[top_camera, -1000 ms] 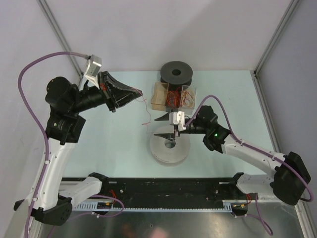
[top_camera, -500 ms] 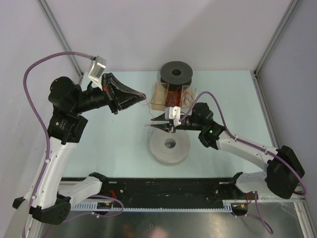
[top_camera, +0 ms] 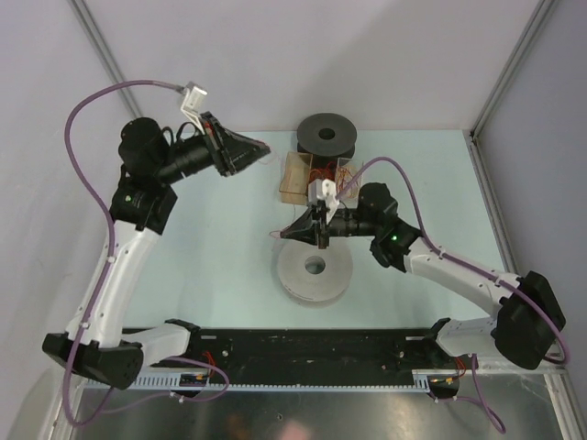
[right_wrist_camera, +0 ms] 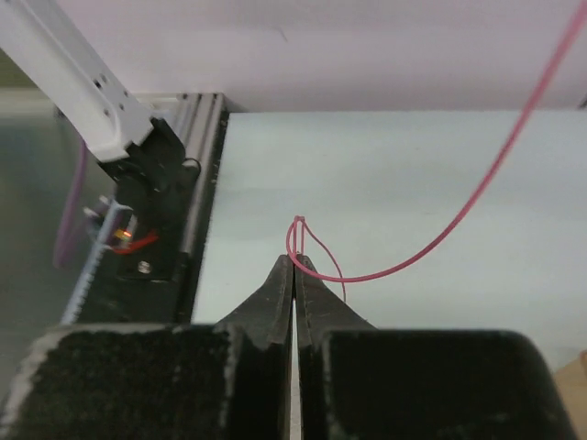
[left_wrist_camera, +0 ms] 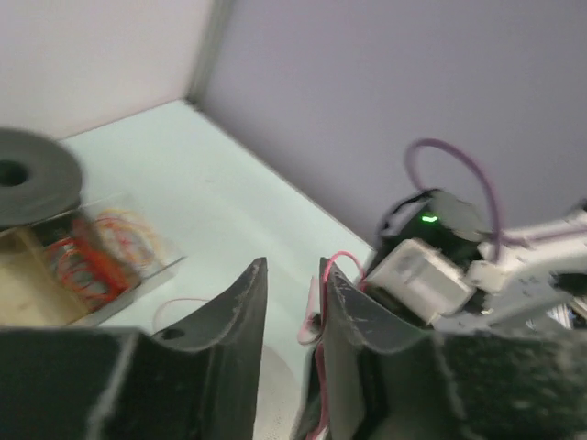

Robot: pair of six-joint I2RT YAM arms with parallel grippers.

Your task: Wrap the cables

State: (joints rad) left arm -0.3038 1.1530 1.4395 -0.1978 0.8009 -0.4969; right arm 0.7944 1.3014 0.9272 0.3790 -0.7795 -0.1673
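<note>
The cable [right_wrist_camera: 431,247] is a very thin pink-red wire. My right gripper [right_wrist_camera: 294,259] is shut on a small loop of it, and the rest curves away up to the right. In the top view that gripper [top_camera: 282,234] hangs just behind the pale flat spool [top_camera: 315,270]. My left gripper [top_camera: 264,147] is raised at the back left, near the black spool [top_camera: 326,136]. In its own view the left gripper [left_wrist_camera: 293,268] is open, and a stretch of the cable [left_wrist_camera: 341,258] lies over the tip and inner side of the right finger [left_wrist_camera: 353,312].
A clear box [top_camera: 316,179] of coiled red wires stands in front of the black spool. The right arm's wrist and white camera block [left_wrist_camera: 417,275] are close beyond my left fingers. A black rail [top_camera: 303,353] runs along the near edge.
The right gripper stayed just by the pale spool and shut on the cable. The left gripper opened and drew down and back.
</note>
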